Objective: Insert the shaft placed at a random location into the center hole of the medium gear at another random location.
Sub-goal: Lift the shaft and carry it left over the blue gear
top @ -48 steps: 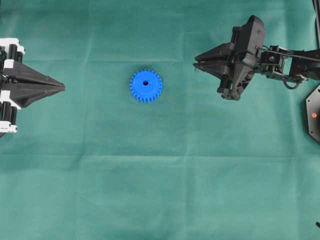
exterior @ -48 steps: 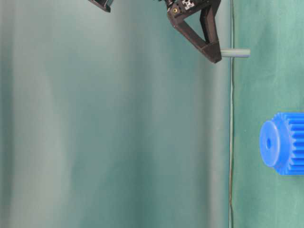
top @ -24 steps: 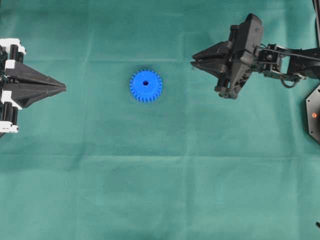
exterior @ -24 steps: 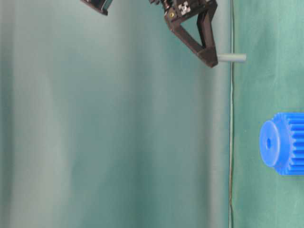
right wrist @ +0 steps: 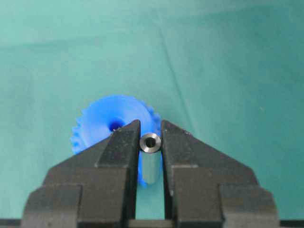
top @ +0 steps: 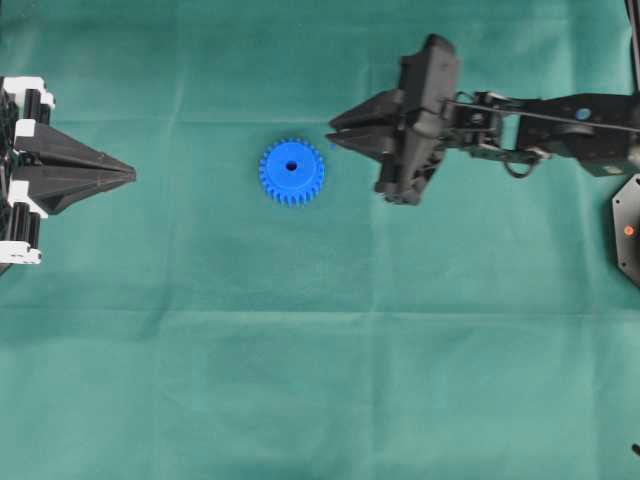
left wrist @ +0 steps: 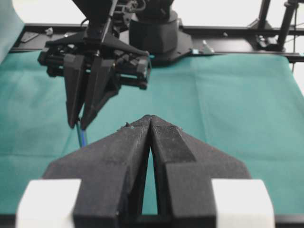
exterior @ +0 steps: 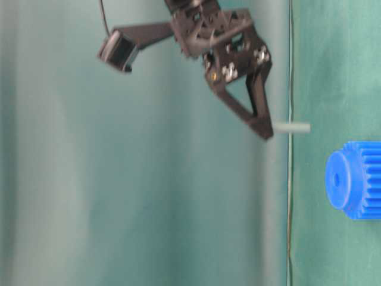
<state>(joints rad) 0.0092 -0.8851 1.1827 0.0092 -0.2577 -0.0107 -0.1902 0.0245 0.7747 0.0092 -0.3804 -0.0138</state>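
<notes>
The medium gear [top: 292, 171] is bright blue and lies flat on the green cloth, its center hole [top: 292, 166] facing up. My right gripper [top: 335, 131] hangs just right of the gear, above the cloth, shut on the shaft [right wrist: 150, 142]. The shaft [exterior: 292, 127] is a small grey pin pointing down from the fingertips, higher than the gear [exterior: 354, 180] and off to its side. In the right wrist view the gear [right wrist: 107, 118] and its hole [right wrist: 115, 126] show just beyond the jaws, left of the shaft. My left gripper [top: 130, 175] rests shut and holds nothing at the far left.
A green cloth [top: 320, 380] covers the table. The right arm's black links [top: 540, 125] stretch in from the right edge. A black plate with a red dot [top: 628, 230] sits at the right border. A black frame rail [left wrist: 237, 35] runs behind the table.
My right gripper has carried the shaft leftward, from well right of the gear to just beside it. The left gripper has barely moved.
</notes>
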